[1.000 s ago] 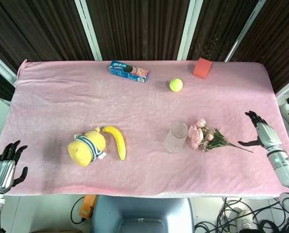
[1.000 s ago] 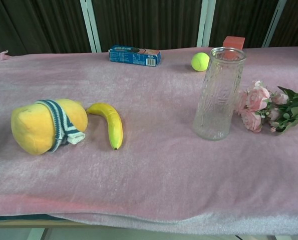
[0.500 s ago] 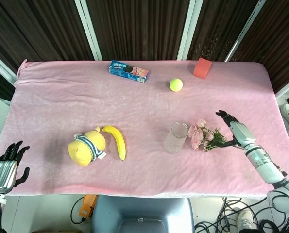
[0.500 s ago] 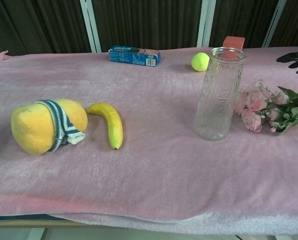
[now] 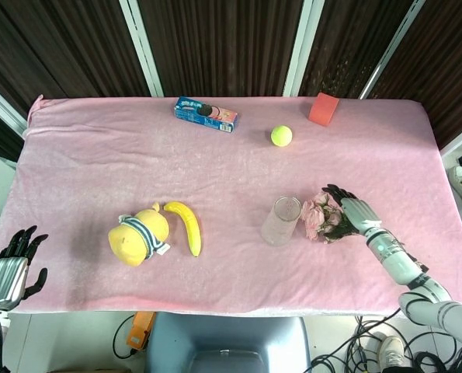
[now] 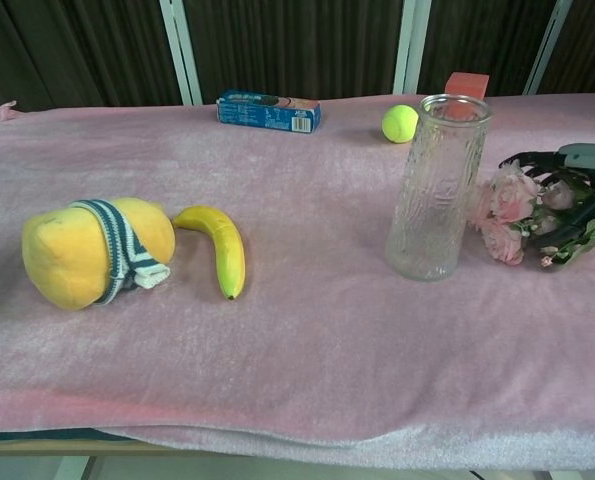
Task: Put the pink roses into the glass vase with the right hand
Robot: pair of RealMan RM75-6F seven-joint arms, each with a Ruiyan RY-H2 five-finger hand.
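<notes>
The pink roses (image 5: 316, 216) lie on the pink cloth just right of the glass vase (image 5: 281, 221), blooms toward the vase, green stems pointing right. In the chest view the roses (image 6: 505, 215) lie beside the upright, empty vase (image 6: 437, 190). My right hand (image 5: 347, 211) hovers over the stem end of the bouquet with dark fingers spread above the leaves and nothing gripped; the chest view shows the same hand (image 6: 567, 185) arched over the flowers. My left hand (image 5: 9, 264) hangs off the table's front left corner, fingers apart and empty.
A yellow plush toy (image 5: 140, 235) and a banana (image 5: 185, 227) lie left of the vase. At the back are a blue box (image 5: 206, 114), a tennis ball (image 5: 281, 136) and a red block (image 5: 323, 109). The table's front edge is behind my right forearm.
My right hand has travelled left from the table's right edge to a spot directly over the roses' stems. The roses, vase and left hand have stayed put.
</notes>
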